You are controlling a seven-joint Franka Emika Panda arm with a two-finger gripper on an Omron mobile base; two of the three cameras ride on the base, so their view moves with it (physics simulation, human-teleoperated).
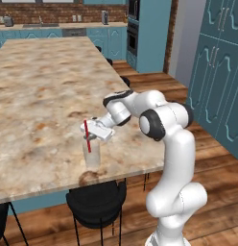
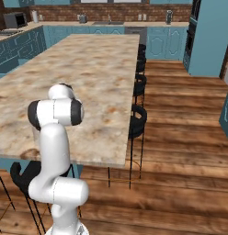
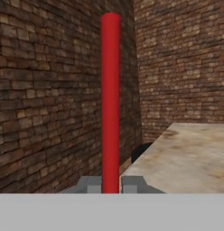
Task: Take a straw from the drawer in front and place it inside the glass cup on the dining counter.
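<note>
The glass cup [image 1: 93, 158] stands on the dining counter [image 1: 44, 86] close to its near edge. My gripper [image 1: 90, 137] hovers just above the cup's rim, shut on the red straw [image 1: 86, 126]. The straw leans slightly, and its lower end reaches down inside the cup. In the hand view the straw [image 3: 110, 99] rises straight up from between my fingertips [image 3: 89, 185], with the gripper [image 3: 110, 186] shut on it and the counter [image 3: 190, 153] to the right. The drawer is out of view.
Black stools [image 1: 97, 202] stand under the counter's near edge, with more stools [image 2: 136, 121] along its long side. Tall teal cabinets [image 1: 217, 72] line the right wall across a strip of wooden floor [image 2: 180, 137].
</note>
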